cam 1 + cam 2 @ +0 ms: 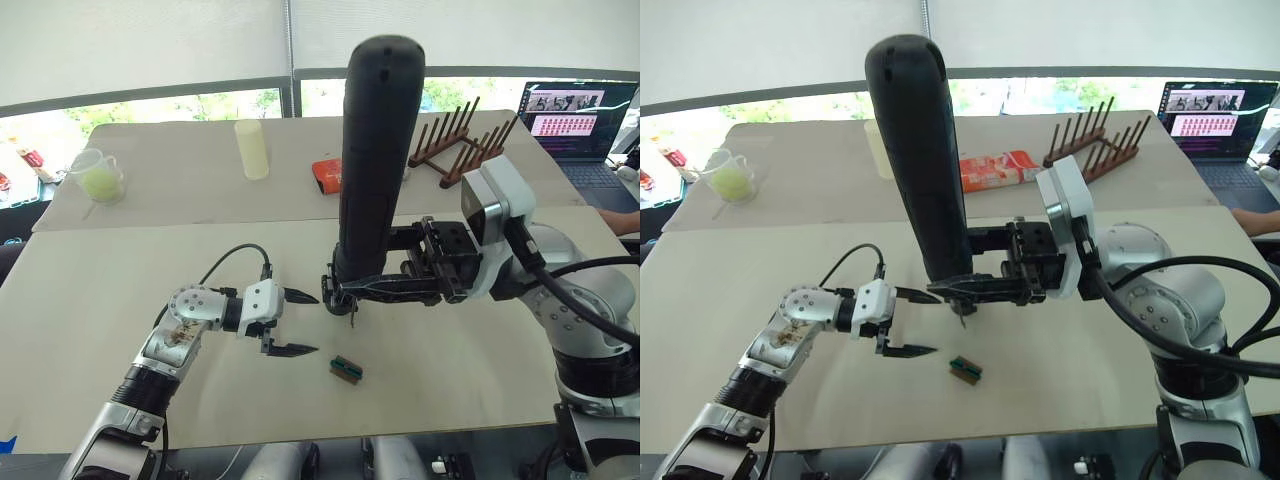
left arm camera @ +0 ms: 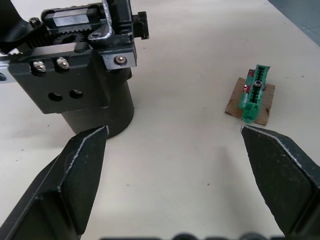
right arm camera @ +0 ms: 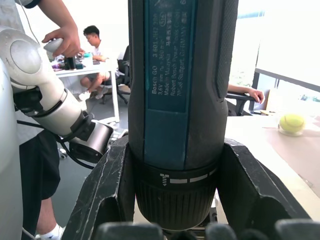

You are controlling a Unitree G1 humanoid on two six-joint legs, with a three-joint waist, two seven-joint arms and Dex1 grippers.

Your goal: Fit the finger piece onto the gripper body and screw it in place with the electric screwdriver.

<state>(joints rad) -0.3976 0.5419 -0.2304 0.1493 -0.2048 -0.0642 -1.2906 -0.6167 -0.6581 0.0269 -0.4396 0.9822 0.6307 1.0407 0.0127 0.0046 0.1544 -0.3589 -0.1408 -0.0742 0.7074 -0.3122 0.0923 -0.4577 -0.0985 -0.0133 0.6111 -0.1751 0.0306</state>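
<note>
My right gripper [image 1: 348, 290] is shut on the electric screwdriver [image 1: 378, 160], a thick dark cylinder held upright with its thin bit pointing down over the table's middle. In the right wrist view the screwdriver [image 3: 175, 100] sits clamped between both fingers [image 3: 102, 195]. My left gripper [image 1: 298, 322] stands open just left of the bit, low over the table, with nothing between its fingers. In the left wrist view the gripper body [image 2: 85, 85], a black assembly on a round base, stands on the table just beyond one fingertip of the left gripper [image 2: 172, 129]. The finger piece is in view beyond the other fingertip.
A small green-brown block [image 1: 346, 368] lies on the table near the left gripper's nearer finger. On the far table stand a cream cylinder [image 1: 252, 150], a clear cup [image 1: 97, 177], an orange packet [image 1: 326, 174] and a wooden rack [image 1: 465, 140]. A laptop [image 1: 580, 115] is at the far right. People [image 3: 92, 45] show in the right wrist view.
</note>
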